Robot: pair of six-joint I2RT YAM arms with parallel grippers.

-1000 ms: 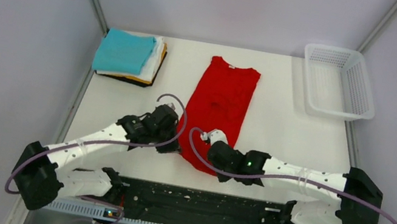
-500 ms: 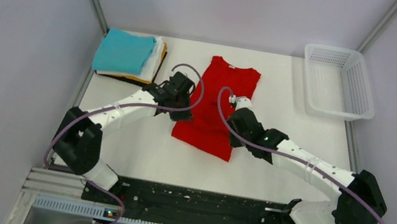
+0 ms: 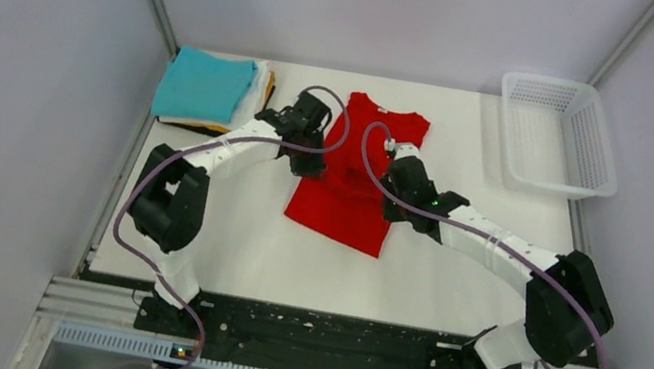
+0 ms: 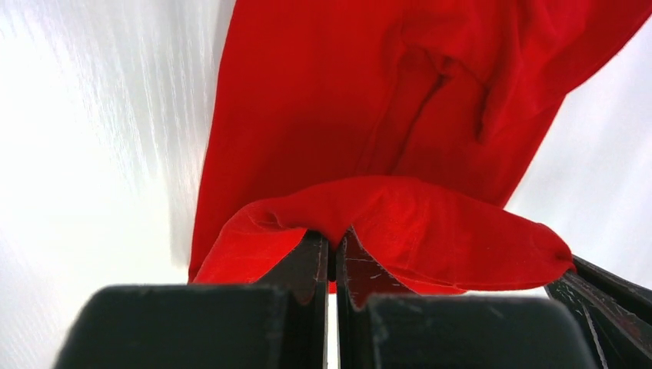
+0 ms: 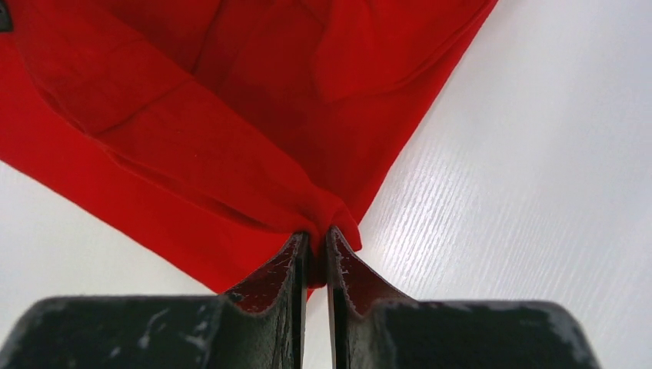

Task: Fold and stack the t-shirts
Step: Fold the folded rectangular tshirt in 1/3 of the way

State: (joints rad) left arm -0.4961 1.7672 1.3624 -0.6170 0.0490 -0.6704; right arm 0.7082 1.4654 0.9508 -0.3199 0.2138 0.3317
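While both arms reach over the red t-shirt (image 3: 341,209), each pinches one corner of its near hem. Left gripper (image 4: 332,242): jaws clamped together on a raised roll of red cloth at the shirt's left edge. Right gripper (image 5: 315,234): jaws likewise pressed tight on a bunched corner at the shirt's right edge. The hem is lifted and doubled back over the shirt's middle. The collar end lies flat on the table (image 3: 450,267).

Surroundings, relative to the red t-shirt:
- Stack of folded t-shirts (image 3: 206,87) to its far left, teal on top, with white, yellow-orange and dark edges below. It lies just beyond the left arm's wrist, apart from the red cloth.
- White mesh basket (image 3: 554,187) well off to its far right.
- The arms and their purple cables cross both side edges of the shirt and hide the pinched corners in the top view.

Change over the last second: the hem was already gripped and lifted at the shirt's near end. It has since been carried towards the collar, so the shirt's outline is a little shorter.
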